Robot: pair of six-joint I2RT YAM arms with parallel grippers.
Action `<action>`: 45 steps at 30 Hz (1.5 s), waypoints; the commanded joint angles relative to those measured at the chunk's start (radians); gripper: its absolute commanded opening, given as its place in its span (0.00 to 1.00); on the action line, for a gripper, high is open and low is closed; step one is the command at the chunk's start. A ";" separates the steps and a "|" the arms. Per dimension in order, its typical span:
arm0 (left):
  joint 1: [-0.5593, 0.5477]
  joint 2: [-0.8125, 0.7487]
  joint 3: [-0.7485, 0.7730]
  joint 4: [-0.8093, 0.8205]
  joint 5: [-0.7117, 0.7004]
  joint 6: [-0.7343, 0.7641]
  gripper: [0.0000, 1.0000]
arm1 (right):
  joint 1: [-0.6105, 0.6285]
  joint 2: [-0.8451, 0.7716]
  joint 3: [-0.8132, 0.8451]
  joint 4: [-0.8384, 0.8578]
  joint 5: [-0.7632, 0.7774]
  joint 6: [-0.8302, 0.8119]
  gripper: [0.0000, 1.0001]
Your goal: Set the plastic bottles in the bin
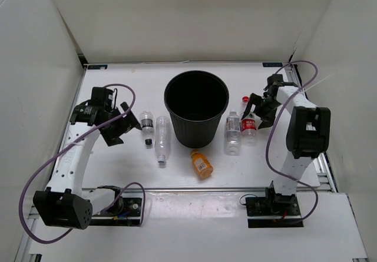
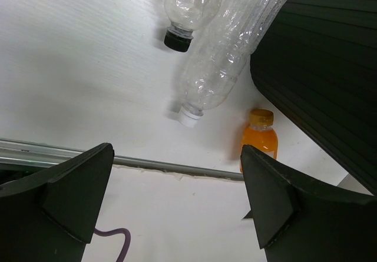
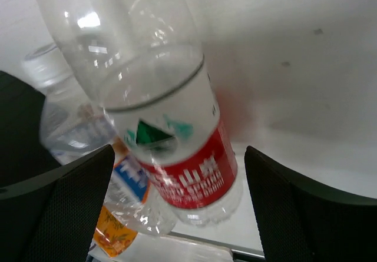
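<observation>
Right wrist view: right end effector point(image 3: 178, 156) stands wide around the red-label bottle point(image 3: 182, 168), right of the bin point(image 1: 194, 129), with gaps on both sides.
Slip risk: round and slick, so an off-centre squeeze could roll it out.
Neighbour: clear bottle point(image 3: 65, 115) lies bin-side, just beside it, and could get nudged or pinched.
Left end effector point(image 2: 177, 156): wide, empty, left of bin.

The bin point(image 2: 318, 68) is black plastic, finely ribbed, with a dull sheen. The clear bottle point(image 2: 221, 56) is thin, glossy, crinkled plastic. The red-label bottle point(image 3: 177, 150) is glossy too, its label smooth, perhaps film. The white surface point(image 2: 76, 56) looks matt. The fingers point(image 3: 65, 215) are matt black, seemingly cross-hatched.
</observation>
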 commanded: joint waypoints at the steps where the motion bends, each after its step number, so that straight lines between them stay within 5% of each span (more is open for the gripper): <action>1: 0.015 -0.004 -0.001 0.020 0.006 -0.007 1.00 | 0.013 0.055 0.062 0.039 -0.016 -0.003 0.93; 12: 0.015 0.044 0.000 0.072 0.064 -0.016 1.00 | -0.050 0.048 0.040 -0.008 0.022 0.048 0.56; 20: 0.015 -0.022 -0.139 0.288 0.152 -0.037 1.00 | -0.035 -0.357 0.187 -0.136 -0.114 0.173 0.52; 26: 0.015 -0.083 -0.260 0.397 0.150 -0.071 1.00 | 0.218 -0.336 0.553 -0.182 -0.105 0.220 0.50; 33: 0.024 -0.017 -0.260 0.410 0.150 -0.025 0.97 | 0.494 -0.147 0.806 -0.164 -0.065 0.157 0.59; 38: 0.024 0.044 -0.260 0.446 0.172 -0.025 0.97 | 0.608 -0.064 0.853 -0.237 -0.013 0.126 0.99; 45: -0.006 0.122 -0.201 0.475 0.124 -0.005 0.97 | 0.577 -0.179 0.850 -0.228 0.024 0.108 1.00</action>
